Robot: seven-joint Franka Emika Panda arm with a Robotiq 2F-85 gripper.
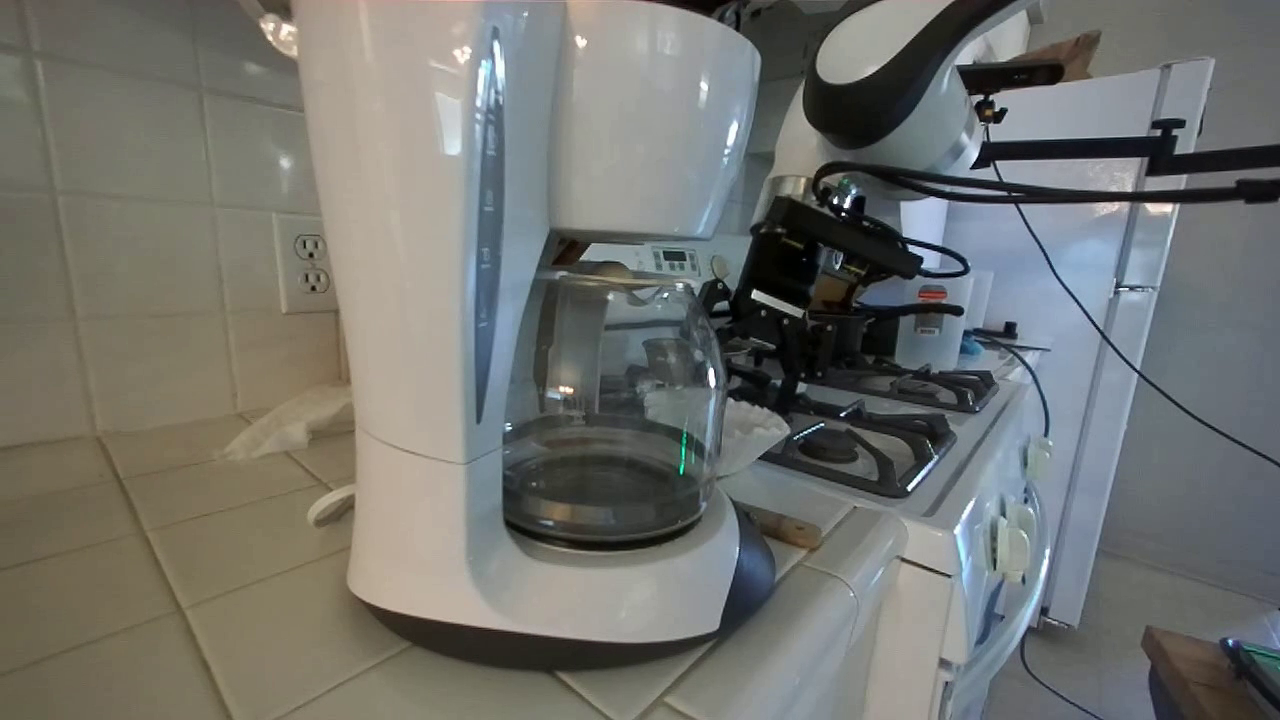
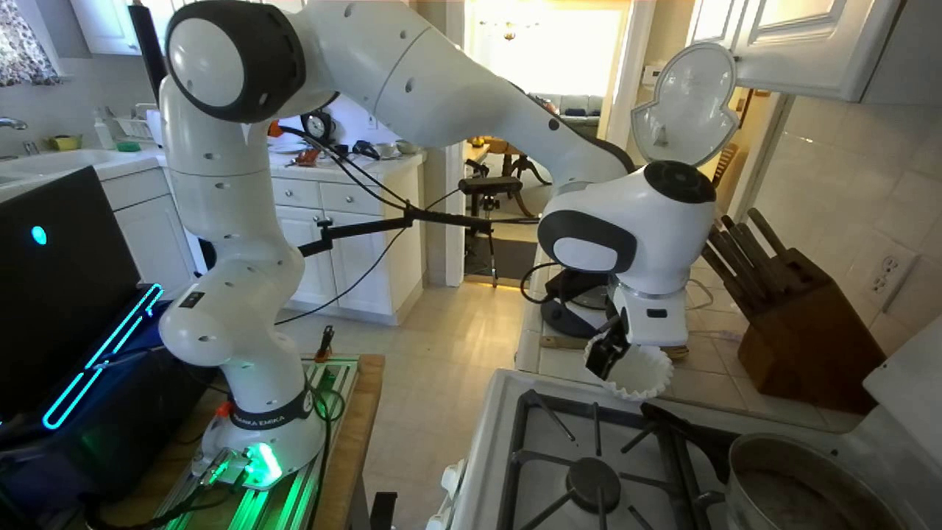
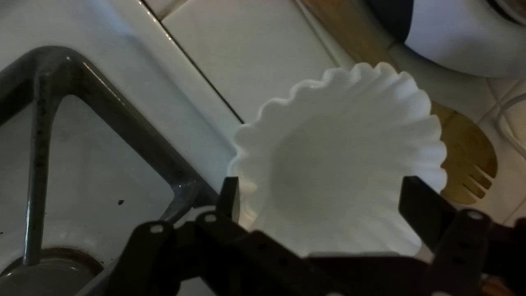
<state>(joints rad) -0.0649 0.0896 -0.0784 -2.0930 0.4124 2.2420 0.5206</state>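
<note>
"Tiled counter [image 1: 270, 570] at left, stove [image 1: 960, 475] to its right, in an exterior view. Any writing there?"

"Marks run down the gauge [image 1: 489, 220] of the white coffee maker [image 1: 410, 330], nearest us, but they're too small to read, as is the red label [image 1: 932, 293] on a container [image 1: 915, 345] farther off. A white paper filter [image 1: 752, 435] shows beyond the glass carafe [image 1: 610, 460], near where counter meets stove."

"And an exterior view showing the whole arm [image 2: 456, 88]?"

"Its collar [image 2: 272, 419], low at left, reads 'FRANKA EMIKA'. A knife block [image 2: 809, 338] stands far right, a pot [image 2: 795, 453] near right."

"Wrist view: is the claw [image 3: 320, 193] holding anything?"

"Nothing I can see. It's spread wide, the filter framed between its fingers [image 3: 423, 213]; whether they touch it, I can't tell. A slotted wooden spatula [image 3: 468, 152] shows behind the filter at right, a burner grate [image 3: 130, 127] at left."
</note>
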